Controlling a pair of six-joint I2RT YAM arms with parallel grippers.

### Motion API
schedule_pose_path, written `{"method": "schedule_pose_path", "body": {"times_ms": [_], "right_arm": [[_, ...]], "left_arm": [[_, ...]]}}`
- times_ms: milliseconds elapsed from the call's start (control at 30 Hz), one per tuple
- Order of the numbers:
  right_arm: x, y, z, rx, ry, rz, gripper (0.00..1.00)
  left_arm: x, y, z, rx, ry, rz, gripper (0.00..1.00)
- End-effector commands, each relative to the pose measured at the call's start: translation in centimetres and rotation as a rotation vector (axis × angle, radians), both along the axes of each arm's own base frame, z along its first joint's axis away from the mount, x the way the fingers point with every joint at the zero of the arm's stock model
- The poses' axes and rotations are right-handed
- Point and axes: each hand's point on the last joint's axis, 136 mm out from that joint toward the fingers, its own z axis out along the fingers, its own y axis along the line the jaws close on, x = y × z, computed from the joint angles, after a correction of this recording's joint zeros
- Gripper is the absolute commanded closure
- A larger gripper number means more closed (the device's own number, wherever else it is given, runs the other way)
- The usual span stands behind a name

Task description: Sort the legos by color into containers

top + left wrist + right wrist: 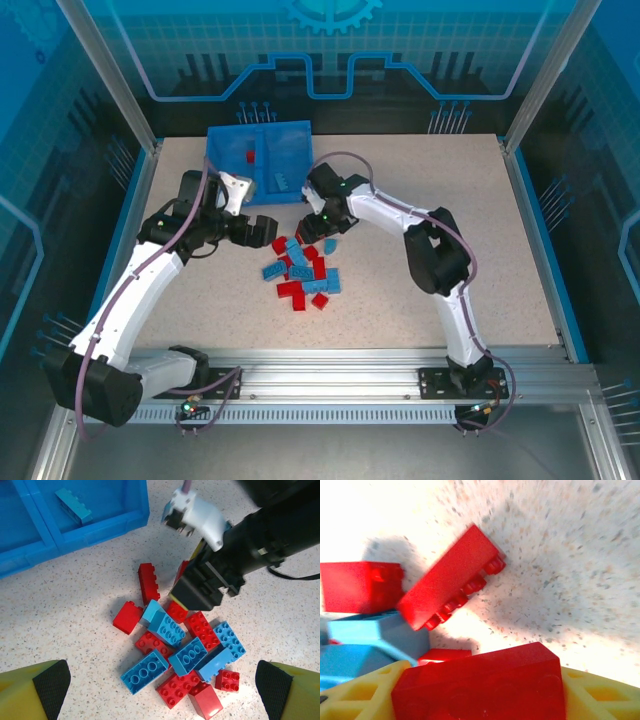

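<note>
Mid speckled beige worktop (470, 190): a loose pile of red and light-blue studded plastic bricks (303, 272), bare surface all round, most room to the right and on the left. At the far edge, left of centre, just beyond the pile, sits the shallow blue plastic bin (222, 152). Its left compartment has one red brick (250, 156), its right compartment one light-blue brick (73, 506). A blue rim (528, 215) and aluminium frame posts (110, 75) edge the worktop.

From its base at near right the right arm (437, 255) arcs up, elbow bent, forearm reaching left to the pile's far side. There the right gripper (318, 224) points down, clamped on a red studded brick (480, 682). Below it a long red brick (451, 582) lies on its side.

From near left the left arm (130, 300) stretches fwd, wrist turned right. Over the pile hangs the left gripper (160, 695), spread wide w/ black pads (47, 685) far apart, holding nothing.
</note>
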Motion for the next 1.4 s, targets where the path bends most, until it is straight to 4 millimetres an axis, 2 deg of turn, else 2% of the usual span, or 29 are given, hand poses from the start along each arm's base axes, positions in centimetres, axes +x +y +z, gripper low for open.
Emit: {"method": "schedule_pose_path", "body": {"times_ms": [0, 100, 167, 267, 400, 533, 667, 733, 767, 867, 1067, 1200, 1367], "right_arm": [[0.2, -0.1, 4.5, 0.043, -0.074, -0.011, 0.41], [0.0, 0.2, 6.2, 0.055, -0.109, -0.005, 0.41], [-0.3, 0.7, 7.6, 0.066, -0.142, 0.007, 0.41], [-0.7, 1.9, 9.8, 0.082, -0.205, 0.027, 0.41], [-1.2, 5.1, 12.6, 0.093, -0.345, 0.073, 0.41], [0.1, 9.1, 14.7, 0.093, -0.533, 0.092, 0.42], [3.4, 12.1, 15.4, 0.084, -0.648, 0.056, 0.42], [5.3, 13.4, 15.6, 0.072, -0.706, 0.045, 0.42], [6.5, 14.1, 14.9, 0.055, -0.735, 0.047, 0.42], [9.2, 16.1, 14.6, 0.041, -0.837, 0.055, 0.42], [12.3, 19.2, 13.8, 0.088, -1.027, 0.1, 0.41], [13.6, 20.1, 13.8, 0.127, -1.119, 0.113, 0.42], [15.0, 19.6, 12.9, 0.161, -1.124, 0.102, 0.39]], "left_arm": [[0.2, 0.9, 0.1, 0.012, -0.02, 0.043, 0.01], [0.5, 1.7, 0.2, 0.02, -0.027, 0.087, 0.01], [1.2, 3.1, 0.2, 0.035, -0.041, 0.179, 0.01], [2.4, 7.3, 0.7, 0.07, -0.072, 0.435, 0.01], [2.3, 12.9, 1.7, 0.105, -0.097, 0.732, 0.01], [0.8, 17.4, 2.4, 0.161, -0.12, 0.97, 0.01], [-1.0, 20.3, 2.7, 0.231, -0.117, 1.172, 0.01], [-1.6, 21.1, 2.5, 0.257, -0.103, 1.24, 0.01], [-1.8, 21.4, 2.5, 0.269, -0.095, 1.27, 0.01], [-2.4, 22.0, 2.6, 0.283, -0.076, 1.334, 0.01], [-2.3, 21.7, 2.1, 0.268, -0.06, 1.323, 0.01], [-2.0, 21.2, 2.0, 0.256, -0.049, 1.296, 0.01], [-1.7, 20.9, 1.4, 0.256, -0.039, 1.265, 0.01]]}}
